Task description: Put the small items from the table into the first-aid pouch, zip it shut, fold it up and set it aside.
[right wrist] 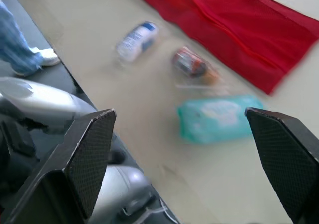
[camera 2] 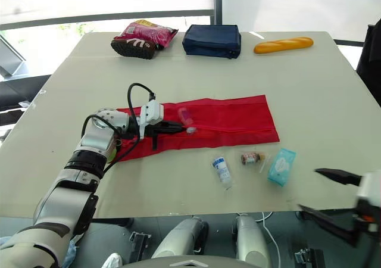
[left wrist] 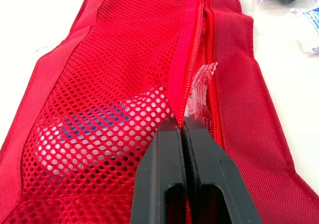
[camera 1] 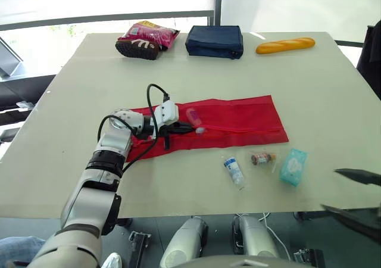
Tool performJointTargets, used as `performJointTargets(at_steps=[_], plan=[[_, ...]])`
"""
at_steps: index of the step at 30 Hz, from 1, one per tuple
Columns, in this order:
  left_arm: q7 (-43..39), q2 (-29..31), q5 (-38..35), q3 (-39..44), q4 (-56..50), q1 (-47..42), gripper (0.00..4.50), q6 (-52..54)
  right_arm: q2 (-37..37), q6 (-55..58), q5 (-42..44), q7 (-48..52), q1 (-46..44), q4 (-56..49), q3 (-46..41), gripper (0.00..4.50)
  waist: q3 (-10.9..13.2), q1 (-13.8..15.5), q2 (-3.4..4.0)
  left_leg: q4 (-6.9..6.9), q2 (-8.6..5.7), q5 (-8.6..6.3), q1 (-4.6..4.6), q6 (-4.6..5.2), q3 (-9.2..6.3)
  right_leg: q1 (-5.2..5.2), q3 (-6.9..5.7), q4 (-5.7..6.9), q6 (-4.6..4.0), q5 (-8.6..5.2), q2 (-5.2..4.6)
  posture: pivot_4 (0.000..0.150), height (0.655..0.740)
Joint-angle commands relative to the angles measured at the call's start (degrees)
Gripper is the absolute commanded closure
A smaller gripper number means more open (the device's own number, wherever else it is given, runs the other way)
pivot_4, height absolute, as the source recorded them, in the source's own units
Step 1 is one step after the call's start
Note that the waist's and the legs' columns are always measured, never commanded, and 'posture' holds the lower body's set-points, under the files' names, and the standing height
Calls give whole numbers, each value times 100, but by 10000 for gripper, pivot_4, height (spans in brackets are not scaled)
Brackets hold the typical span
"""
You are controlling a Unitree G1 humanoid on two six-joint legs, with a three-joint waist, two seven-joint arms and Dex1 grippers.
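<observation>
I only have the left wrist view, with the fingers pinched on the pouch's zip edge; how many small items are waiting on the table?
Observer: Three: a white bottle, a clear packet and a teal tissue pack, beside the near edge of the red pouch.
Operator: Thank you. Where is the right gripper?
Observer: The right gripper hangs open at the near right edge of the table, beside the tissue pack.
Operator: Anything else on the table?
Observer: A snack bag, a navy bag and a baguette lie along the far edge.

2 head eyes overlook table [camera 1: 333, 89], left wrist hugs pouch [left wrist: 124, 59], right wrist farther off
</observation>
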Motion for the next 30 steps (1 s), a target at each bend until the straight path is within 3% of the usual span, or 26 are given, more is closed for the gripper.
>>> performJointTargets(at_steps=[1,4,8,17,20,27,28,30], plan=[[36,-37,-106,68,-452,2,45000,244,221,438,-399,-1289,-496,-708,1685,847,-1,10,-4,2,0,4,-2,-7,-1,0,-2,0,0,0,0,1500,7293],[75,-86,-112,41,-724,97,45000,399,451,884,-1034,-2264,-1264,-689,3202,847,0,9,-4,4,0,5,-6,-9,0,-5,-1,0,-1,0,0,1500,7293],[137,-133,-108,32,-1026,205,45000,611,801,1369,-1540,-3010,-2219,-235,4568,847,-2,6,-7,5,-1,6,-8,-9,2,-9,1,2,-1,1,1,1500,7293],[215,-231,-78,-23,-1198,231,45000,785,739,1604,-1999,-3044,-3480,812,5451,847,-3,-3,-8,6,-3,7,-7,-10,0,-10,-1,3,-4,3,7,1500,7293],[209,-228,-76,-25,-1213,218,45000,801,699,1701,-2013,-3041,-3493,857,5519,8338,-3,-3,-8,6,-3,7,-6,-10,-1,-10,-1,5,-4,3,8,1500,7293],[197,-211,-71,-12,-1194,218,45000,790,718,1814,-1963,-3085,-3481,701,5506,41190,-4,-2,-7,7,-3,7,-6,-10,0,-9,1,5,-4,3,8,1500,7293],[197,-217,-74,-12,-1190,213,45000,793,721,1853,-1938,-3090,-3491,666,5473,44518,-4,-3,-7,7,-3,7,-6,-10,0,-9,1,6,-4,3,8,1500,7293],[195,-237,-86,-11,-1174,197,45000,804,813,2044,-1760,-3115,-3545,547,5300,44836,-4,-2,-8,7,-3,7,-6,-10,1,-9,1,5,-4,3,8,1500,7293]])
